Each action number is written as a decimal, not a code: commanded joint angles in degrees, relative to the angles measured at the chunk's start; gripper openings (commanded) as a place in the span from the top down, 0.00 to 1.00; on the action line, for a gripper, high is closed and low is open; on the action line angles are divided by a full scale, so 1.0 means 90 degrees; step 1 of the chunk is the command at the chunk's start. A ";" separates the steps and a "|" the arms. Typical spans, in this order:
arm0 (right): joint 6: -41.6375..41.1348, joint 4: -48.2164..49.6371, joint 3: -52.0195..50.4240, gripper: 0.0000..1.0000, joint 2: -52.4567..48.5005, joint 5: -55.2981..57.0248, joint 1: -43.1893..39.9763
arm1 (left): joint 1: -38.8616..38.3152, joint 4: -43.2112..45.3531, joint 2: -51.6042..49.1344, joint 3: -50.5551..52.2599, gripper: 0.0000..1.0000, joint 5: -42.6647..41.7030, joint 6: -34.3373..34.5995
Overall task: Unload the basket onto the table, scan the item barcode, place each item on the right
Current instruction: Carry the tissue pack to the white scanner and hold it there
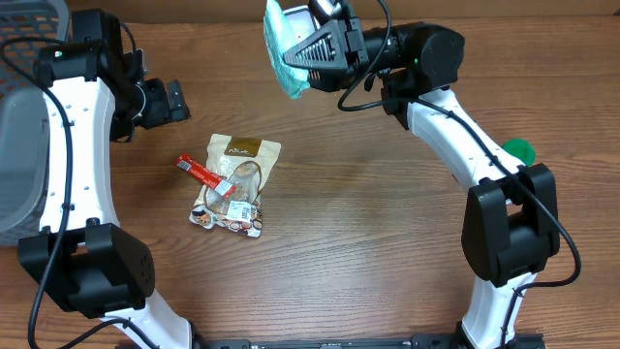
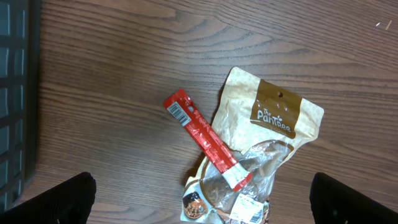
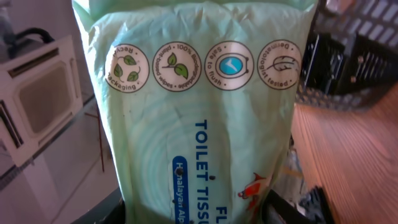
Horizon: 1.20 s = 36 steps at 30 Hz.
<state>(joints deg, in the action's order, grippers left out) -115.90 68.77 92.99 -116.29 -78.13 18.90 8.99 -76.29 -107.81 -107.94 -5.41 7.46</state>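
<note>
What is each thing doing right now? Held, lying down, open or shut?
Tissue pack, held up off the table.
Right end effector, shut on the tissue pack.
Left end effector, open and empty.
Red stick packet, lying flat across the snack bag.
Snack bag, lying flat on the table.

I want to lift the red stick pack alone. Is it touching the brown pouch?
Touching. The left wrist view shows the red stick pack lying with its lower end across the brown pouch.

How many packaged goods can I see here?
4: green tissue pack held up by the right gripper, tan pouch mid-table, red stick packet lying partly on it, green-lidded package by the right arm. The basket may hide more.
</note>
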 commanded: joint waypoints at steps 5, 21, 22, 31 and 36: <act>-0.0886 0.0068 0.0112 0.48 0.0255 0.0736 -0.0121 | -0.0044 0.0010 0.0029 0.0012 0.00 -0.0044 -0.0073; -0.0886 0.0070 0.0112 0.44 0.0374 0.1681 -0.0478 | -0.0044 0.0010 0.0029 0.0012 0.00 -0.0044 -0.0073; -0.0884 0.0070 0.0112 0.44 0.0386 0.1690 -0.0517 | -0.0044 0.0010 0.0029 0.0012 0.00 -0.0044 -0.0073; -0.0884 0.0068 0.0112 0.55 0.0384 0.0950 -0.0668 | -0.0044 0.0010 0.0029 0.0012 0.00 -0.0044 -0.0073; -0.0588 0.0068 0.0112 0.55 0.0384 -0.0015 -0.0610 | -0.0044 0.0010 0.0029 0.0012 0.00 -0.0044 -0.0073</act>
<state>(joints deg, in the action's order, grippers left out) -115.90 68.95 92.99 -115.85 -72.20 12.88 8.99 -76.29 -107.81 -107.94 -5.41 7.46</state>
